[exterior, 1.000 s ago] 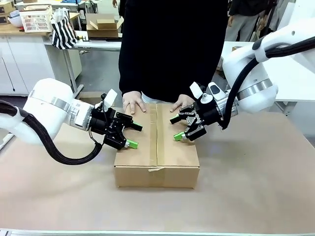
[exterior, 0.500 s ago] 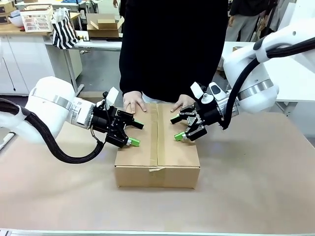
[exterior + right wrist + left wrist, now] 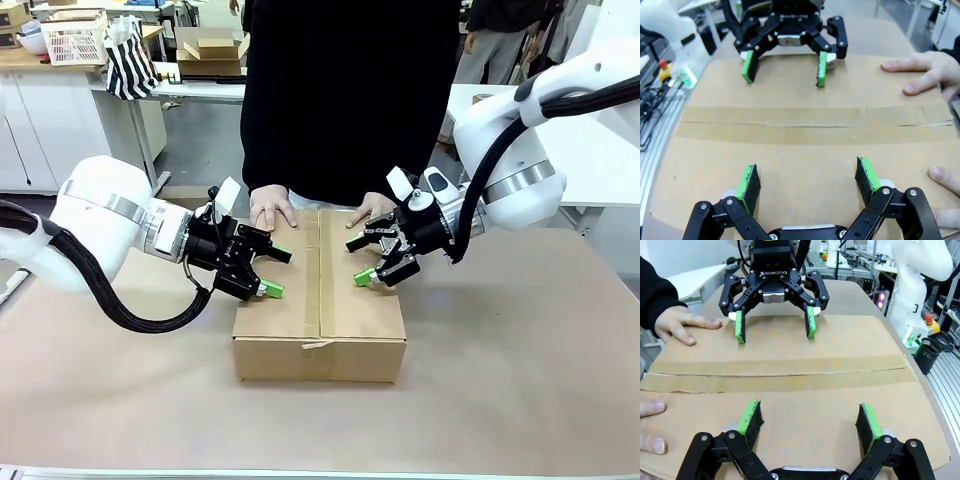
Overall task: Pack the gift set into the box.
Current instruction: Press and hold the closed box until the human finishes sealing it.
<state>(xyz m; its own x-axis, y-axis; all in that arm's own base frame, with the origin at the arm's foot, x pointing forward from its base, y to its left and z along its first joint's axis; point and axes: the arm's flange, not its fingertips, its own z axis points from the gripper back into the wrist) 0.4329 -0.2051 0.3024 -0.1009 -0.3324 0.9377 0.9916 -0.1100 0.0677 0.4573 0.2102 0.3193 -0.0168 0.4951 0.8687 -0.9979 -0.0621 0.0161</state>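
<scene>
The box [image 3: 300,312] lies on the table with its flaps down and a tan tape strip along the middle seam. My left gripper [image 3: 276,272] hovers open just above the box's left half, nothing between its fingers. My right gripper [image 3: 359,261] is open over the right half, facing the left one. In the left wrist view my left gripper [image 3: 808,416] is over the cardboard [image 3: 790,390], with the right gripper [image 3: 775,325] opposite. In the right wrist view my right gripper [image 3: 807,180] faces the left gripper [image 3: 785,67]. The gift set is out of view.
A person in black stands at the far side, pressing one hand [image 3: 272,212] and the other hand [image 3: 370,210] flat on the box's far edge. Behind are a small open carton [image 3: 210,50], a striped bag [image 3: 130,62] and a white basket [image 3: 75,40].
My left gripper has barely moved over the box's left half. The right gripper, the box and the person's hands stay as they were.
</scene>
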